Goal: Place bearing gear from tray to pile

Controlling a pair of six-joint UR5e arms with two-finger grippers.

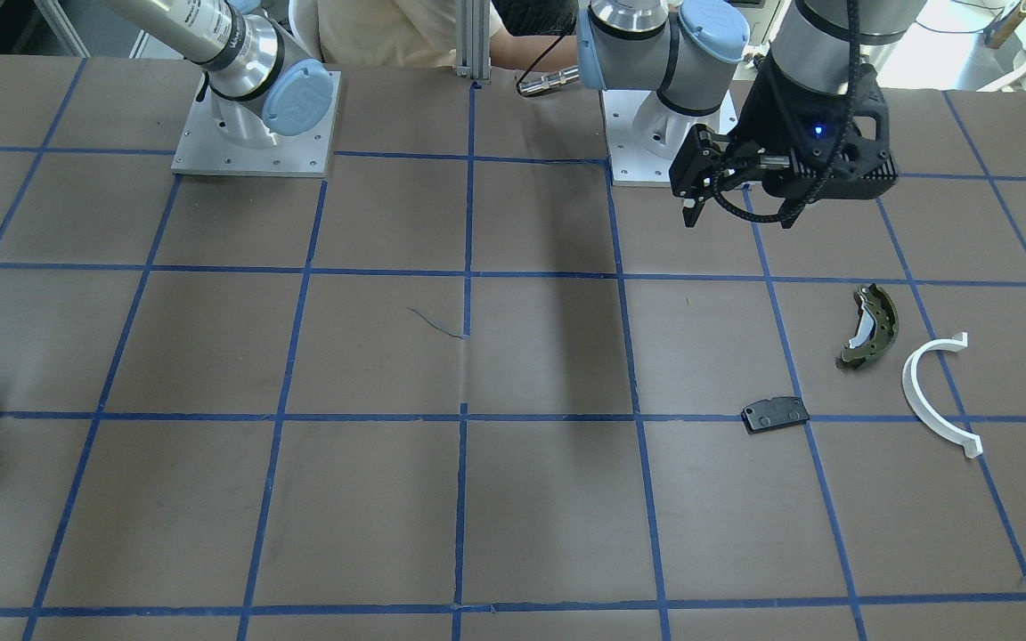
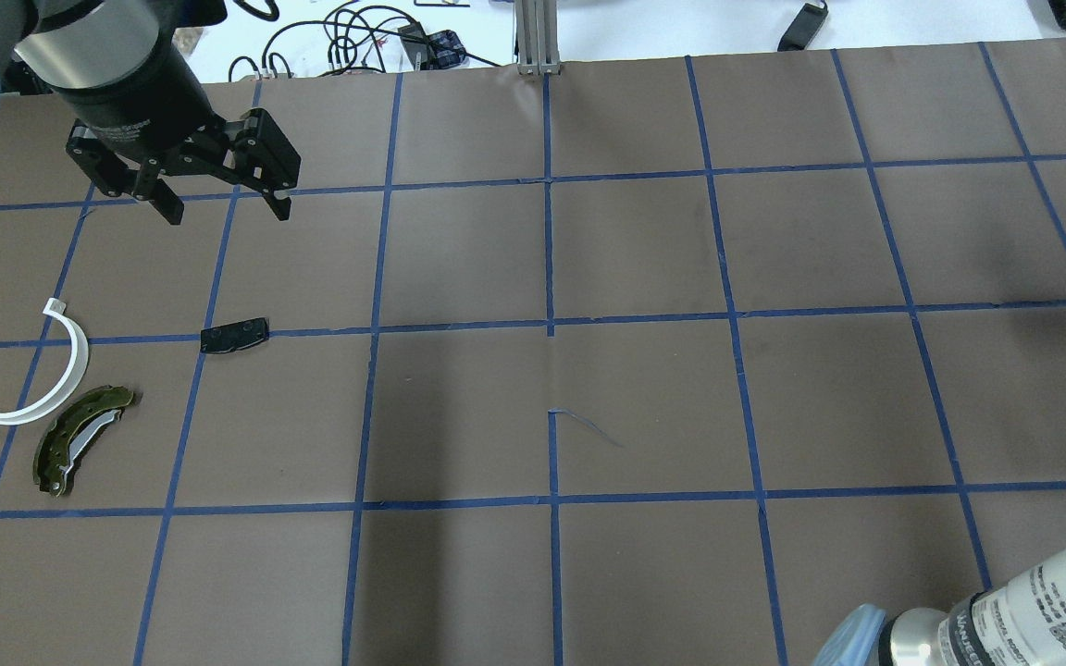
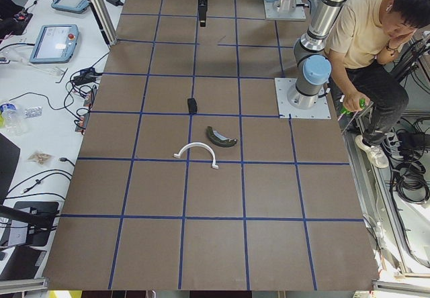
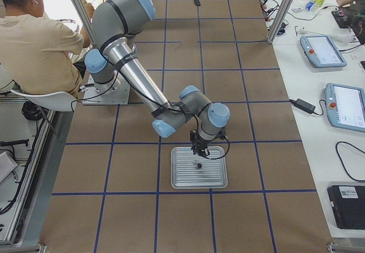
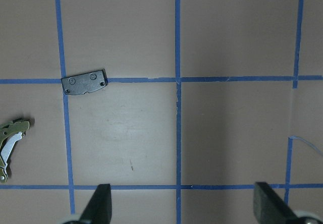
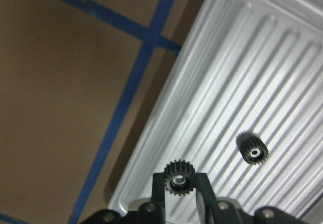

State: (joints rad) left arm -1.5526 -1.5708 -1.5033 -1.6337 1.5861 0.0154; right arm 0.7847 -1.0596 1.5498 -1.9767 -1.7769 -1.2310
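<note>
The right gripper (image 6: 179,179) is pinching a small black toothed bearing gear (image 6: 179,172) over the ribbed silver metal tray (image 6: 262,57), where a second black gear (image 6: 252,149) is lying. The left gripper (image 2: 226,215) is hanging wide open over the brown surface (image 2: 644,250), near the pile: an olive-green curved brake shoe (image 2: 80,439), a white plastic half-ring (image 2: 82,356) and a flat black rectangular pad (image 2: 234,335).

Two gears (image 6: 178,177) (image 6: 252,149), one tray (image 6: 262,57), one brake shoe (image 1: 874,325), one half-ring (image 1: 927,396), one pad (image 1: 775,414)
</note>
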